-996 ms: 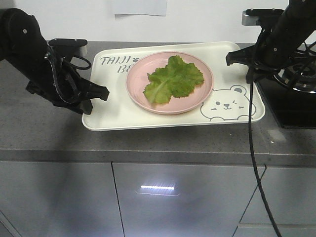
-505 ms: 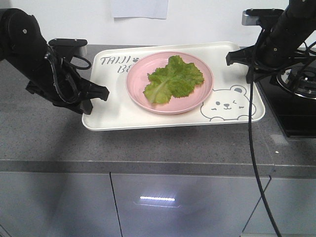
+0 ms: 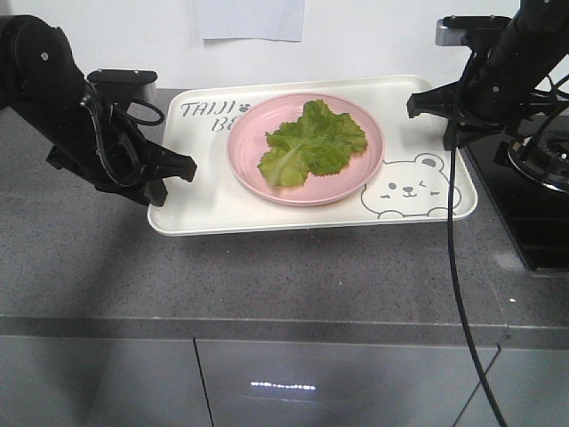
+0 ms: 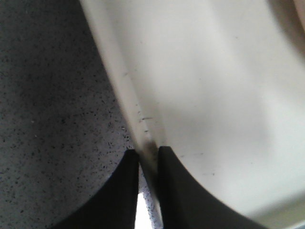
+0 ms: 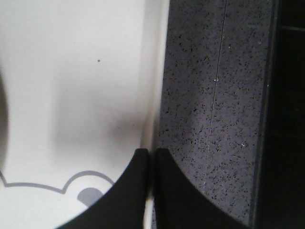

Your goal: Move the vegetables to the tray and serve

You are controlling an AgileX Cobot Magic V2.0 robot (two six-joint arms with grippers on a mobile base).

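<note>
Grey speckled countertop (image 3: 311,276) beneath cream tray (image 3: 213,203), left pincer (image 4: 148,156) and right pincer (image 5: 151,154) tight on its opposite rims.

Tabletop (image 3: 89,258): open grey strip in front of the tray (image 3: 204,209) and along its left side.
Tray's left rim: clamped by the left pincer (image 3: 176,171).
Right rim: clamped by the right pincer (image 3: 442,111).
Right flank: blocked by the black cooktop (image 3: 533,213).
Tray centre: occupied by the pink plate (image 3: 356,178).
Front right: crossed by a hanging cable (image 3: 449,231).
</note>
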